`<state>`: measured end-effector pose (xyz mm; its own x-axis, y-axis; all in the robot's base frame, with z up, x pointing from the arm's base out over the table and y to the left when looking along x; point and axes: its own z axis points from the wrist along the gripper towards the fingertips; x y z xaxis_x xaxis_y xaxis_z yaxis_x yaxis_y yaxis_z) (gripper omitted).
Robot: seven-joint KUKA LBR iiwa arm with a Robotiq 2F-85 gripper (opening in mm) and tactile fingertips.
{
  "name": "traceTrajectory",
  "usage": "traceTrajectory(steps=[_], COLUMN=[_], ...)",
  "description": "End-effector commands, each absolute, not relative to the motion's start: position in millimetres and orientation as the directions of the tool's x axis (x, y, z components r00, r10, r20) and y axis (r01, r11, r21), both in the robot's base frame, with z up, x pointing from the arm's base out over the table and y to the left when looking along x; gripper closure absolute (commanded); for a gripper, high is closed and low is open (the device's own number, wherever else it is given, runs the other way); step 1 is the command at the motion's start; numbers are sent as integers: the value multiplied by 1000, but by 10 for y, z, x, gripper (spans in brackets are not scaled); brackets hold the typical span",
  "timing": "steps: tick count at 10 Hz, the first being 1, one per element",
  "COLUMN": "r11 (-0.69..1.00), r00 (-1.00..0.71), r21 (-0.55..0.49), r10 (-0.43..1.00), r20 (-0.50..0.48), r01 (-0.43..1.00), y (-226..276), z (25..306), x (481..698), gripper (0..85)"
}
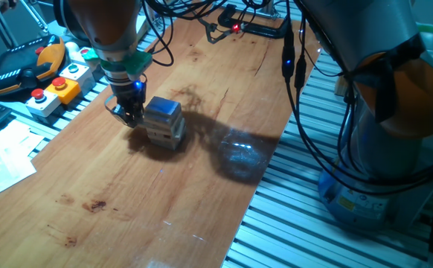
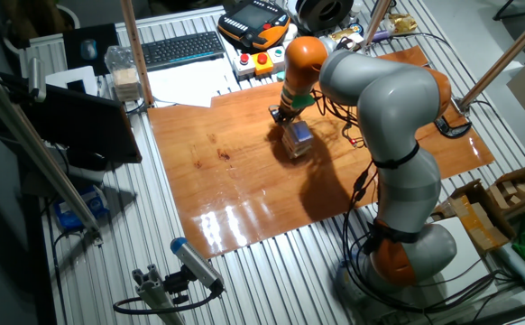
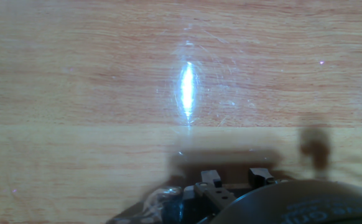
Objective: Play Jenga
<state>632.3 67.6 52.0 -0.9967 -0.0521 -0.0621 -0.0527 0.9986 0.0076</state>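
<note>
The Jenga tower is a small stack of pale wooden blocks standing on the wooden table top. It also shows in the other fixed view. My gripper points down just left of the tower, low at its side and close to its lower layers. Its fingers stand close together with something most likely between them. In the hand view only the fingertips and bare wood show. The tower is out of that view. I see no loose block.
Coloured push-button boxes and a pendant lie beyond the table's left edge. Papers and a keyboard lie there too. Cables hang over the right edge. The arm's base stands off the table's right side.
</note>
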Motion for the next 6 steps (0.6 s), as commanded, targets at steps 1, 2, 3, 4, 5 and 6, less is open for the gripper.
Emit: traceTrajectory(steps=[1,2,3,4,5,6], r11=[999,999,999,999,999,999], r00=[-997,-997,-997,-997,-997,-997], r21=[8,8,8,8,8,8], r10=[-52,-52,-52,-52,-52,-51], r20=[-62,-62,-62,-62,-62,-62], r01=[-53,-53,-53,-53,-53,-51], y=[678,678,679,680,682,683], z=[519,514,510,512,516,514], x=[6327,6331,6336,6341,6349,6354], gripper=[840,840,840,840,840,840])
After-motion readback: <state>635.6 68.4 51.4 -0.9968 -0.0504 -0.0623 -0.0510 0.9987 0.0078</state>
